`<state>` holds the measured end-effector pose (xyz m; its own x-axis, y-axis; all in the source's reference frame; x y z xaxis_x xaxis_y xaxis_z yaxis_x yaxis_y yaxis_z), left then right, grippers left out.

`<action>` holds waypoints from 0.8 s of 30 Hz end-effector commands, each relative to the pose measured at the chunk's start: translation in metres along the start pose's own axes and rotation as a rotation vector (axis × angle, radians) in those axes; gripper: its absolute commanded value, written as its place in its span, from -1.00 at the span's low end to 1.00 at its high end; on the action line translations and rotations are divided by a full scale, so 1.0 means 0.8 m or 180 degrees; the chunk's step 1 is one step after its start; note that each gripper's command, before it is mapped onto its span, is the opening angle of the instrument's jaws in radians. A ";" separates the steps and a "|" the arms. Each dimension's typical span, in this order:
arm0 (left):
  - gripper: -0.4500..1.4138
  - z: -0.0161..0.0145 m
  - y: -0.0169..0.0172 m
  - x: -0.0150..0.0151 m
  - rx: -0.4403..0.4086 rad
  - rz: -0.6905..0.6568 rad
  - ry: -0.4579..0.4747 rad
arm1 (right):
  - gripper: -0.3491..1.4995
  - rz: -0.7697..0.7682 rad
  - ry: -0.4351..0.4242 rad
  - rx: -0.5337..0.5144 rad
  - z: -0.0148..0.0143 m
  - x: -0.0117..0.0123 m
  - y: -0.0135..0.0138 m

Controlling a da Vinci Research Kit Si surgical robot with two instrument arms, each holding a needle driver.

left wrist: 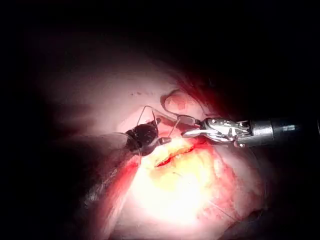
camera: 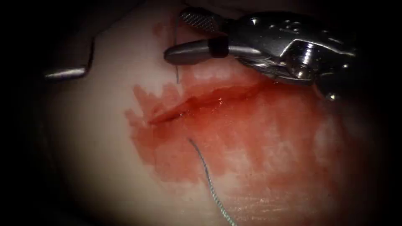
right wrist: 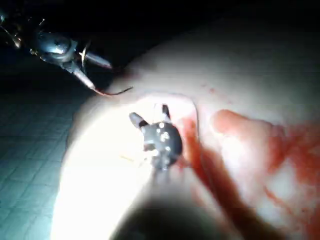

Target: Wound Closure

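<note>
Apparently, needle (right wrist: 114,92) at the left hand (right wrist: 100,75); right hand (camera: 184,37) spread, empty.

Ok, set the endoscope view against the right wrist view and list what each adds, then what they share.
Endoscope adds: the cut seen lengthwise, and thread leaving the tissue below it. Right wrist adds: a thin curved piece, likely the needle, at the tip of the left tool; whether it enters tissue is unclear. Shared: the right tool, jaws open, holding nothing, and red fluid.
</note>
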<state>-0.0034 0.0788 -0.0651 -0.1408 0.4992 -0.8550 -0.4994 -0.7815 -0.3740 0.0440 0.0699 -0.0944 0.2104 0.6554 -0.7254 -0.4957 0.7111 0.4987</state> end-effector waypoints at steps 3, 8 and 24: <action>0.31 0.0002 -0.0002 -0.0007 -0.0010 0.0033 -0.0026 | 0.54 -0.0050 -0.0012 0.0014 0.0011 0.0002 -0.0003; 0.32 0.0004 0.0000 -0.0005 0.0009 0.0031 -0.0053 | 0.62 -0.0137 -0.0034 0.0057 -0.0003 0.0012 -0.0003; 0.32 0.0037 0.0042 -0.0120 -0.0249 0.0393 -0.1135 | 0.60 -0.0575 -0.0286 0.1030 -0.0043 0.0055 -0.0101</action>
<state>-0.0056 0.0720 -0.0574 -0.4985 0.4891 -0.7157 -0.3919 -0.8636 -0.3172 0.0448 0.0662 -0.1034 0.3631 0.5154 -0.7762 -0.1467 0.8543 0.4987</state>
